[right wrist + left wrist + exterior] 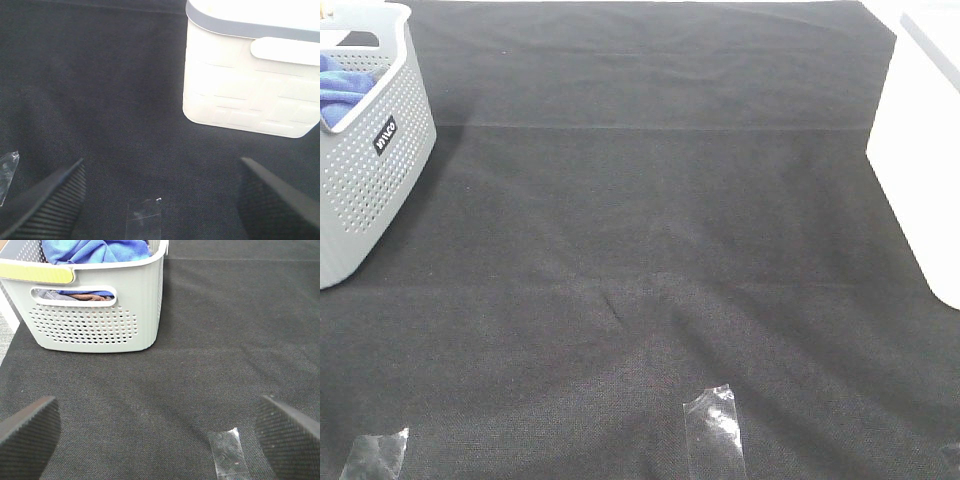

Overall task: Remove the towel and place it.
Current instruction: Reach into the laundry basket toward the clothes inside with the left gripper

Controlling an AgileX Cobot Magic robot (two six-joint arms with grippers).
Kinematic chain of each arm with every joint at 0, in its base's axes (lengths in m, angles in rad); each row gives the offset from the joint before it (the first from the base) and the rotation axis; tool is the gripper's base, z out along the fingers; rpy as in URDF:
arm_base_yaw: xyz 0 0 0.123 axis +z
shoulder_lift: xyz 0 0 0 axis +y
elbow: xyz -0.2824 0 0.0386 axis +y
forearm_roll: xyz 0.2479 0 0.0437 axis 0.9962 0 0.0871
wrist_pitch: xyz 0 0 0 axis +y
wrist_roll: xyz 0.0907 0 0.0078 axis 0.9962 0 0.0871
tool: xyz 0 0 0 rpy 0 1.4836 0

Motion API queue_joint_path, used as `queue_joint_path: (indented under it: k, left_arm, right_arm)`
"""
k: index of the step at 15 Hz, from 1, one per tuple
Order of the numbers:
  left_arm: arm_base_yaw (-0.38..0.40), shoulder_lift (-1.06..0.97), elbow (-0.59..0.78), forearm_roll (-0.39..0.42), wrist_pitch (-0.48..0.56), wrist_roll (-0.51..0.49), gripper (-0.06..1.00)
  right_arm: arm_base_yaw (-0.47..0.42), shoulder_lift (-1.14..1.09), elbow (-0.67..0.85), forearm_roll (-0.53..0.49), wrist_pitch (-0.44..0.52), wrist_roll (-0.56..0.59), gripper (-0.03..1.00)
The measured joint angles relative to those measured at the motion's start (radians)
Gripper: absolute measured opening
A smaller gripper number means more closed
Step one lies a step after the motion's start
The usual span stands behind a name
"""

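Observation:
The royal-blue towel [342, 92] lies bunched inside a grey perforated basket [375, 190] at the far left of the table. In the left wrist view the towel [95, 250] shows over the rim of the basket [100, 315], with some brown cloth under it. My left gripper [157, 432] is open and empty, above the black cloth a short way from the basket. My right gripper [160, 200] is open and empty, above the cloth near the white bin. Neither gripper shows in the high view.
A white plastic bin [925, 170] stands at the right edge; it also shows in the right wrist view [255, 75]. Clear tape strips [715, 430] hold the black table cloth [650, 250] at its front edge. A tape strip [227, 450] lies below the left gripper.

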Motion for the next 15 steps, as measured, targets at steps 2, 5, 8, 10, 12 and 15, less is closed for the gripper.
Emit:
queue_joint_path:
  k: [2, 5, 8, 10, 12, 15]
  left_arm:
    - [0.0, 0.0, 0.0, 0.0, 0.0, 0.0, 0.99]
    - [0.0, 0.0, 0.0, 0.0, 0.0, 0.0, 0.99]
    - [0.0, 0.0, 0.0, 0.0, 0.0, 0.0, 0.99]
    - [0.0, 0.0, 0.0, 0.0, 0.0, 0.0, 0.99]
    - [0.0, 0.0, 0.0, 0.0, 0.0, 0.0, 0.99]
    - [0.0, 0.0, 0.0, 0.0, 0.0, 0.0, 0.99]
  right_arm:
    - [0.0, 0.0, 0.0, 0.0, 0.0, 0.0, 0.77]
    - [0.0, 0.0, 0.0, 0.0, 0.0, 0.0, 0.77]
    - [0.0, 0.0, 0.0, 0.0, 0.0, 0.0, 0.77]
    - [0.0, 0.0, 0.0, 0.0, 0.0, 0.0, 0.77]
    - [0.0, 0.0, 0.0, 0.0, 0.0, 0.0, 0.77]
    - [0.0, 0.0, 0.0, 0.0, 0.0, 0.0, 0.77]
